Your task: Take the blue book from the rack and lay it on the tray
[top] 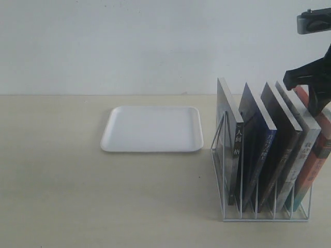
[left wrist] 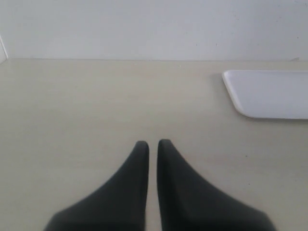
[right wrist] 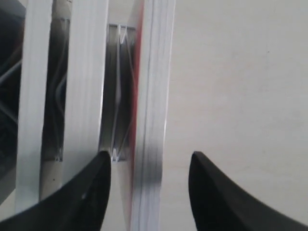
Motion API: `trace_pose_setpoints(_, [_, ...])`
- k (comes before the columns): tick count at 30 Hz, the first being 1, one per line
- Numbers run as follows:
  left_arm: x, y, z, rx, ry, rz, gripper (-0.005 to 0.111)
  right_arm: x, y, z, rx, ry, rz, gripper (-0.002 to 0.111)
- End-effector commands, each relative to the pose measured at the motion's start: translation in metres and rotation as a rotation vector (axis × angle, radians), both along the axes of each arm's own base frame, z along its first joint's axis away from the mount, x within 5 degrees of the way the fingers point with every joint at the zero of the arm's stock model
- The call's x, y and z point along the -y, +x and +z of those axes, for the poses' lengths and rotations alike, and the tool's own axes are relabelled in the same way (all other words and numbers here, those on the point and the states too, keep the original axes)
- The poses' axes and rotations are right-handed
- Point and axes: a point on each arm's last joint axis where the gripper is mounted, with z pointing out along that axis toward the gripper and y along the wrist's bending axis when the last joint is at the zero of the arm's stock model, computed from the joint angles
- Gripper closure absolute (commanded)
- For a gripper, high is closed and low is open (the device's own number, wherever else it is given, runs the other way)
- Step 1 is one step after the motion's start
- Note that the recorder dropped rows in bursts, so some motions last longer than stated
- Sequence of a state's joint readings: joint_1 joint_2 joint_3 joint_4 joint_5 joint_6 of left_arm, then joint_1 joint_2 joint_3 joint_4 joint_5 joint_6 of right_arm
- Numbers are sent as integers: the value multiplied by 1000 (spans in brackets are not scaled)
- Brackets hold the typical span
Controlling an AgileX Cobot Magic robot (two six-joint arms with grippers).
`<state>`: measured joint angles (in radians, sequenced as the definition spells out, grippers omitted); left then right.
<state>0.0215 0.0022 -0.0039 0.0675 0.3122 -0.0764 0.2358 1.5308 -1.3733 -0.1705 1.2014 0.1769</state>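
The blue book [top: 261, 150] stands second from the left in the white wire rack [top: 266, 218], leaning with several other books. The white tray [top: 151, 129] lies flat to the rack's left, with nothing on it; its corner also shows as the tray [left wrist: 269, 94] in the left wrist view. My right gripper [top: 305, 94] hangs over the rack's right end, away from the blue book. It is open, and in the right wrist view the right gripper [right wrist: 149, 155] straddles the page edges of the red-orange book [right wrist: 154, 96] without touching. My left gripper [left wrist: 153, 143] is shut on nothing above bare table.
A grey-black book [top: 231, 139] fills the leftmost slot, a dark book and a pale grey one stand between the blue one and the red-orange book [top: 316, 155]. Rack wires [right wrist: 115, 96] show between the books. A pale wall runs behind the table.
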Motion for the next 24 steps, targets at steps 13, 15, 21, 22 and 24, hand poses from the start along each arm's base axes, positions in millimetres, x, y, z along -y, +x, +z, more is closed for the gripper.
trace_pose_setpoints(13, [0,0,-1,4,4,-9,101,1,10,-30,-103,-36,-29,103])
trace_pose_setpoints(15, [0,0,-1,4,4,-9,101,1,10,-30,-107,-40,-34,108])
trace_pose_setpoints(21, [0,0,-1,4,4,-9,101,1,10,-30,-107,-40,-34,108])
trace_pose_setpoints(22, [0,0,-1,4,4,-9,101,1,10,-30,-107,-40,-34,108])
trace_pose_setpoints(24, [0,0,-1,4,4,-9,101,2,10,-29,-102,-41,-34,108])
